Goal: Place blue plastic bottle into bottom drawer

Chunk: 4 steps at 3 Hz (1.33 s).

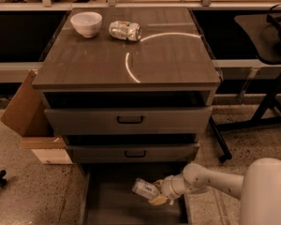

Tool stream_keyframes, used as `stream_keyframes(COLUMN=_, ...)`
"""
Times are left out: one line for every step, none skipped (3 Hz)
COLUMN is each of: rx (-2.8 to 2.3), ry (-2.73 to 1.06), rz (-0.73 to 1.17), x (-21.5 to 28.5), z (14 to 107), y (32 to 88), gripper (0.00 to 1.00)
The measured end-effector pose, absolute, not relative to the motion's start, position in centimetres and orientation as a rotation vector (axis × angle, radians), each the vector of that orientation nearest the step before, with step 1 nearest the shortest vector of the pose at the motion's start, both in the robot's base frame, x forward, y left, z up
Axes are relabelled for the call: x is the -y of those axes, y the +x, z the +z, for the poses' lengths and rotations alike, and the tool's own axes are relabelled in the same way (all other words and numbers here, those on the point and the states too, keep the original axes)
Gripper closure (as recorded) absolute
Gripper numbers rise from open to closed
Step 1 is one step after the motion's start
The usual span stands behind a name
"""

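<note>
Where the floor meets the cabinet's left side, an open cardboard box (21, 108) leans against it. On the tabletop (168, 64), a white bowl (86, 23) stands near the back left corner, and just to its right a crushed silver can (125, 30) lies on its side, apart from the bowl. A pale curved streak of light (131, 71) crosses the wood right of the can. Below the top, the two upper drawers, the top one (84, 121) and the middle one (98, 153), each show a black handle and sit slightly pulled out. The bottom drawer (112, 205) is pulled out furthest, with its flat dark floor showing. Over its right half the blue plastic bottle (144, 188) lies tilted, cap end towards the left; whether it touches the floor cannot be told. The tool (157, 194) is opening at the bottle's right end, low inside the drawer opening. The white arm (210, 179) reaches in from the lower right corner. A black stand (271, 102) is at the far right.
</note>
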<state>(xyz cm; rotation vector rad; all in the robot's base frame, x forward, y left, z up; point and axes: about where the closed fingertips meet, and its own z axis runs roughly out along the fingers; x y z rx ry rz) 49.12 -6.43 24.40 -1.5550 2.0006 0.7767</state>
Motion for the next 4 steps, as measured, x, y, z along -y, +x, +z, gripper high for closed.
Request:
stream_keyframes(rx=-2.018, ry=-1.556, rz=0.815, x=5.4, z=21.9, y=49.9, gripper=0.5)
stream_keyframes(rx=-2.015, ry=-1.561, rz=0.872, x=4.2, z=19.1, y=50.5, gripper=0.27)
stream_keyframes(rx=-2.01, ry=-1.565, rz=0.909, x=3.8, z=16.7, y=51.2, gripper=0.04)
stream_keyframes(rx=-1.994, ry=-1.557, rz=0.922, x=4.5, z=16.3, y=51.7, gripper=0.0)
